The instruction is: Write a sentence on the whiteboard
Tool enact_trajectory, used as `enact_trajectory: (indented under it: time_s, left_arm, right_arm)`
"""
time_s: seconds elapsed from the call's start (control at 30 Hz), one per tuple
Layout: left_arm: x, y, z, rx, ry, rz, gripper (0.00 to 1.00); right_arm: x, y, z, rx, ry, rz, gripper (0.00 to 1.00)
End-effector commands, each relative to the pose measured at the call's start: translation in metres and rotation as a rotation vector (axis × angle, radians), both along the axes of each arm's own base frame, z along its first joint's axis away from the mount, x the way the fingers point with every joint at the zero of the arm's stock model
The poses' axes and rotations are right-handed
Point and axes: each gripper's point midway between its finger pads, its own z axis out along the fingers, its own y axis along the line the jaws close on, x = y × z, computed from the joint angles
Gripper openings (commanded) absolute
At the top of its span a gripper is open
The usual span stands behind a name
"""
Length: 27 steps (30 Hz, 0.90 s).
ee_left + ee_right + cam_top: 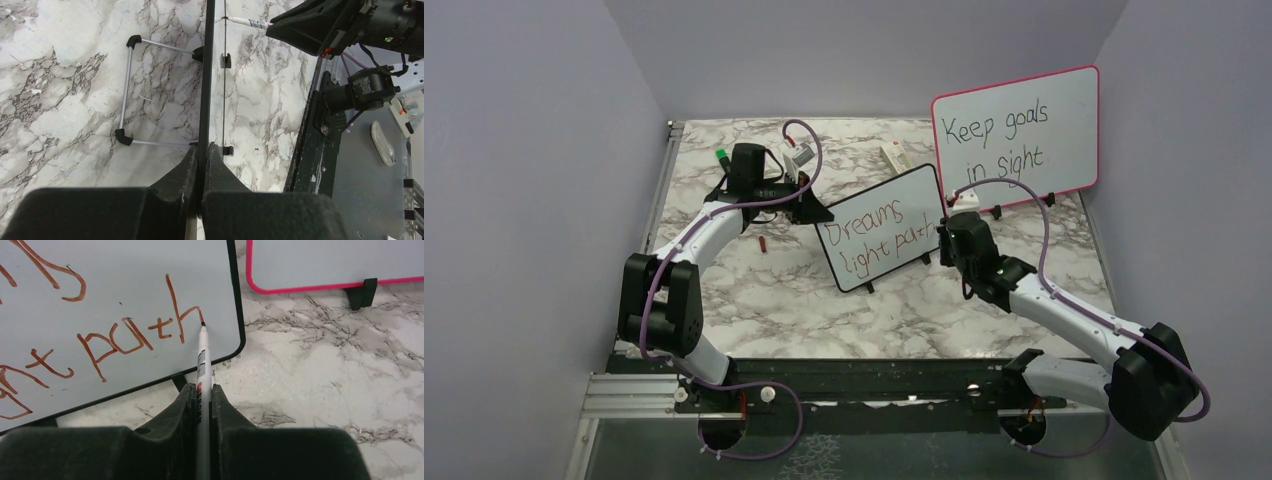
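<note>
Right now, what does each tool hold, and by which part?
The left tool is shut on the whiteboard, at its frame edge. The right tool is shut on the marker, around its barrel.

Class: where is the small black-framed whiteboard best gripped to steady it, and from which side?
Probably its thin left edge, approached from the left, a finger on each face: the whiteboard is flat and propped upright, and that spot leaves the red writing uncovered. The left gripper grips there.
</note>
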Motion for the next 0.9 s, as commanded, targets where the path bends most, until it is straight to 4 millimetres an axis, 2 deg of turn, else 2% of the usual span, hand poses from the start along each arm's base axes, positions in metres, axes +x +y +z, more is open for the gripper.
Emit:
enact_trajectory:
  time_s: [0.0, 0.2, 0.5, 0.87]
  left_arm:
    - [-0.01, 0.017, -0.08, 0.226, 0.148, 0.079, 0.0]
    - [-0.011, 0.017, -0.08, 0.227, 0.149, 0.08, 0.0]
    - [-0.01, 0.017, -0.08, 0.226, 0.147, 0.081, 0.0]
    - [-0.011, 0.017, -0.08, 0.226, 0.148, 0.079, 0.0]
  right_arm:
    - [-0.011, -0.002, -0.019, 0.006, 0.064, 0.005, 0.01]
    - [-0.012, -0.004, -0.017, 0.004, 0.06, -0.003, 0.01]
    - [-0.005, -0.013, 0.009, 0.014, -0.018, -0.041, 0.01]
    - [0.001, -0.016, 0.004, 0.025, -0.016, -0.048, 0.01]
